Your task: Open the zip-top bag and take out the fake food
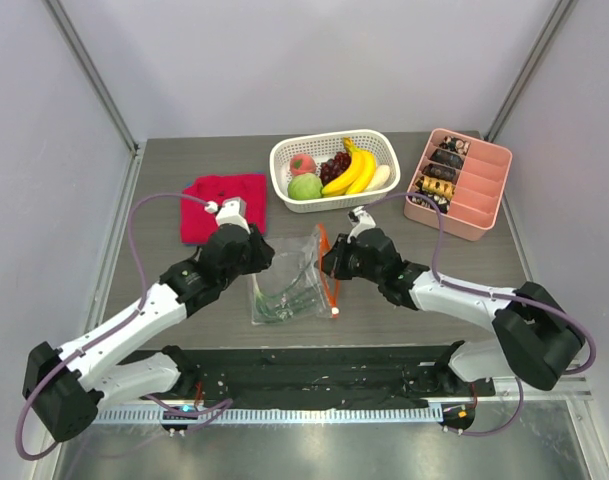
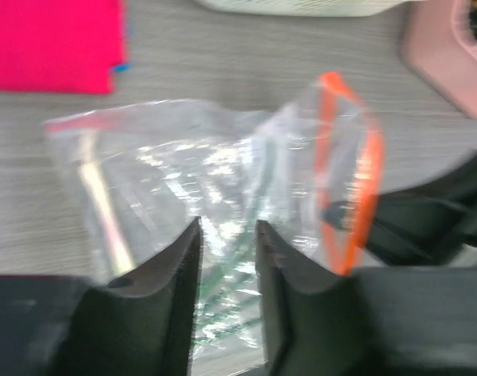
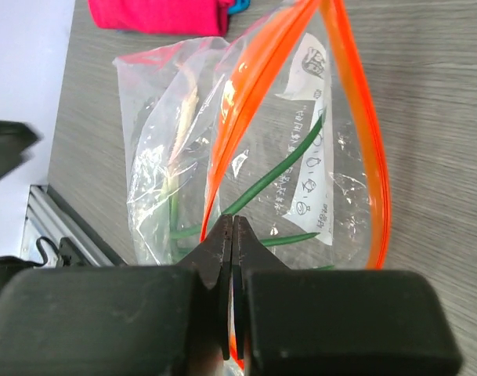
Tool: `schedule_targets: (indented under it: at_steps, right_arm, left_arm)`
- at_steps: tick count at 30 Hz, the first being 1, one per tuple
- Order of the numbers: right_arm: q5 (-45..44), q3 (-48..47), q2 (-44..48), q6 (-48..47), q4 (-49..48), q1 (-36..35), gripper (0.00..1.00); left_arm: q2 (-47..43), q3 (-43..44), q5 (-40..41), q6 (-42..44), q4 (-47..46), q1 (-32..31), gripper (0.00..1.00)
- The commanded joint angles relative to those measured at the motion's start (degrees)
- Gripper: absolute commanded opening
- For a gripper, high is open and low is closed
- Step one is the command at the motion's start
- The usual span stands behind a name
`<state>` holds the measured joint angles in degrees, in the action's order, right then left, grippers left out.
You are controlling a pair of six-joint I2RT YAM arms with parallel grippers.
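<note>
The zip-top bag (image 2: 175,164) lies crumpled and clear on the grey table (image 2: 222,70), filling the middle of the frame. Its orange-red zipper strip (image 2: 369,180) stands up at the bag's right end as an open loop. Thin green lines and a pale stick (image 2: 105,207) show through the plastic (too blurred to tell more). Just nearer than the bag, the left gripper (image 2: 228,227) has its two dark fingers apart, with plastic visible in the gap. Beyond the bag to the left lies a pink-red cloth (image 2: 50,39); beyond it to the right sit a white basket rim (image 2: 301,6) and a pink tray corner (image 2: 449,55). A dark blurred right arm (image 2: 426,223) meets the strip's right side
</note>
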<state>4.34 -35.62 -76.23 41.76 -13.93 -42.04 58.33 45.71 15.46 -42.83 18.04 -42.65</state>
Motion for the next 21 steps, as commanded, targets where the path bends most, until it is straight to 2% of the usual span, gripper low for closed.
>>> schedule_targets:
  at_steps: [1, 3, 7, 10, 18, 21]
  right_arm:
    - [3.0, 1.2, -1.4, -0.5, -7.3, 1.3, 0.03]
    - [5.2, 2.8, -2.0, 0.6, -9.4, 2.7, 0.03]
    - [10.9, 4.0, -4.5, -1.1, -13.4, 4.4, 0.03]
    - [14.0, 3.4, -7.4, -3.3, -14.0, 4.6, 0.04]
    - [16.5, 1.9, -14.3, -4.4, -18.1, 5.2, 0.06]
    - [19.3, 0.8, -16.2, -4.8, -19.3, 5.2, 0.09]
  left_arm:
    - [0.1, -3.9, 5.8, -3.7, 2.6, 2.7, 0.26]
    - [0.0, -5.7, 10.0, -5.0, 2.9, 3.1, 0.19]
    - [0.0, -9.1, 13.0, -6.6, 2.1, 3.6, 0.13]
    - [1.5, -10.5, 15.8, -6.6, 0.4, 4.2, 0.13]
    - [15.0, -7.2, 14.3, -3.5, -3.2, 7.9, 0.08]
    - [20.7, -7.2, 9.9, -3.1, -7.0, 8.7, 0.05]
